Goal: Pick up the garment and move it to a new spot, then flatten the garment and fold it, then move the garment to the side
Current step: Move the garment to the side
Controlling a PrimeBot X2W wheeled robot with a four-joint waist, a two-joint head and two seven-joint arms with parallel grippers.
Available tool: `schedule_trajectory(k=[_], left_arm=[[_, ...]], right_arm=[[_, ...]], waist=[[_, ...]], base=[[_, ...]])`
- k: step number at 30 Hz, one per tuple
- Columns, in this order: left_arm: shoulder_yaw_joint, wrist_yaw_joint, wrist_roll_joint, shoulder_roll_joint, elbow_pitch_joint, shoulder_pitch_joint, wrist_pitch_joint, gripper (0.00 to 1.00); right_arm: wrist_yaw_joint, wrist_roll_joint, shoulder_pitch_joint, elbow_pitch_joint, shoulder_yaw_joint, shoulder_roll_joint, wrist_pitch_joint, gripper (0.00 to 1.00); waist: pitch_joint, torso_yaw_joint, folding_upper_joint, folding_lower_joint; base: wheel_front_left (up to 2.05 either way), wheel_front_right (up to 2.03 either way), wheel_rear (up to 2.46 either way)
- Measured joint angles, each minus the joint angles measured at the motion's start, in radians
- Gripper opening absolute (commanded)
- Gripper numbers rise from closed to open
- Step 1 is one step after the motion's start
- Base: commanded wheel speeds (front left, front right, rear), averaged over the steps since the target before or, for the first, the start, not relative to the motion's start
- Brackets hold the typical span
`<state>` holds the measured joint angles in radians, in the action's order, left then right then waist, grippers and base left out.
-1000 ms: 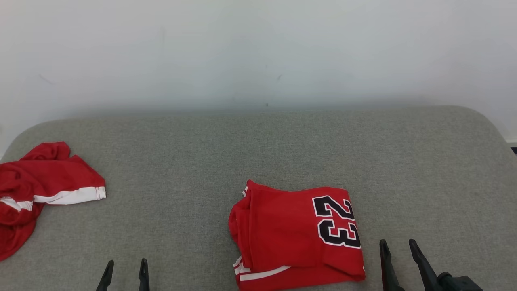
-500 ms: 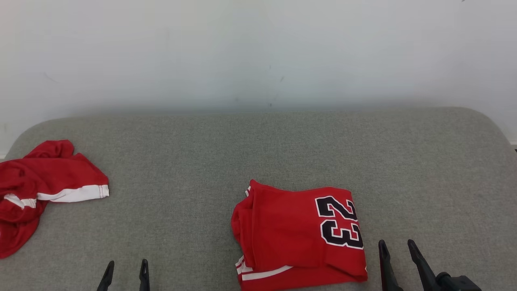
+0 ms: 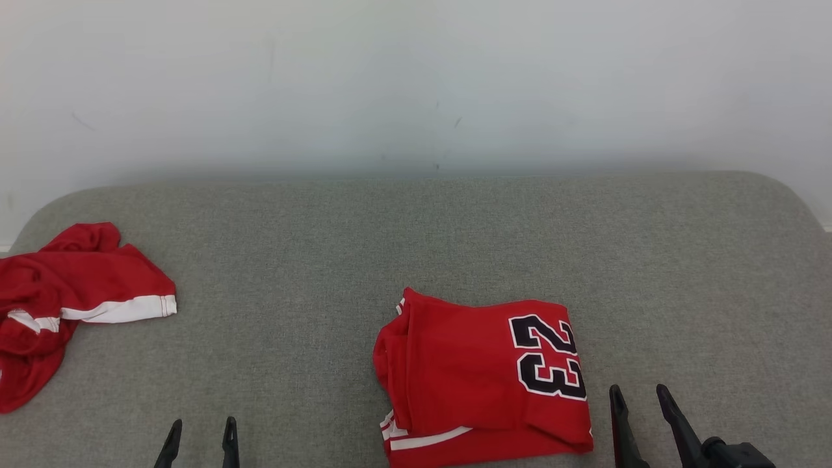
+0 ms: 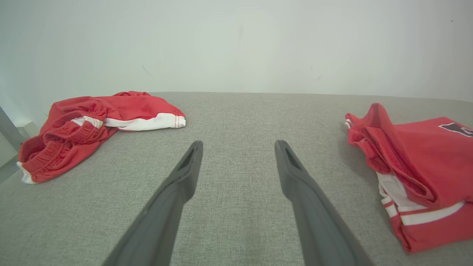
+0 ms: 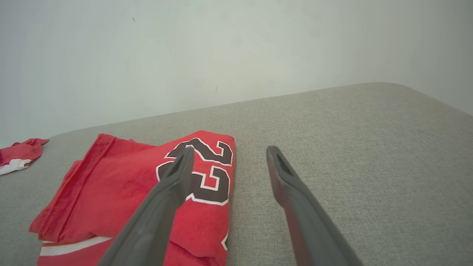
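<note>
**Head camera drifts a touch; cloth and grippers keep their places**

Since a second ago the whole head view has slid slightly to the right, so the camera has moved. The two red pieces lie as they did relative to each other and to the surface.

A pale wall (image 3: 416,78) with a few faint scuffs rises behind everything. Below it a grey fabric-covered surface (image 3: 292,247) with rounded far corners spreads across the view.

The folded garment (image 3: 468,377), a red jersey, lies flat on the near part of that surface, right of centre. Its black, white-edged number 23 (image 3: 548,356) is turned sideways along the right edge. Stacked layers and white trim show at its left and near edges.

A crumpled red garment (image 3: 71,286) with a white band sits well apart at the far left edge, bunched and unfolded.

The right gripper (image 3: 638,390) stands just beside the jersey's right edge, apart from it, with its two dark fingers spread and nothing between them. In the right wrist view its left finger crosses in front of the number.

The left gripper (image 3: 203,422) is at the lower left, its fingers likewise spread and empty over bare grey fabric. It lies between the two red pieces and touches neither.
</note>
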<state>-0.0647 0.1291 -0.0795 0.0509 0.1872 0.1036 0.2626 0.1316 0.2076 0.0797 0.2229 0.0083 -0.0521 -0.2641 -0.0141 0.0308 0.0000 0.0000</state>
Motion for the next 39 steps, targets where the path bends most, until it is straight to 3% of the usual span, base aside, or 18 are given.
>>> schedule_trajectory(k=[39], left_arm=[[-0.006,0.002,-0.016,0.000,0.000,0.000,0.000,1.00]], right_arm=[[0.000,0.009,-0.004,0.012,0.007,0.000,0.000,1.00]], waist=[[0.005,0.002,0.0001,0.0000]], base=[[0.00,0.00,0.00]])
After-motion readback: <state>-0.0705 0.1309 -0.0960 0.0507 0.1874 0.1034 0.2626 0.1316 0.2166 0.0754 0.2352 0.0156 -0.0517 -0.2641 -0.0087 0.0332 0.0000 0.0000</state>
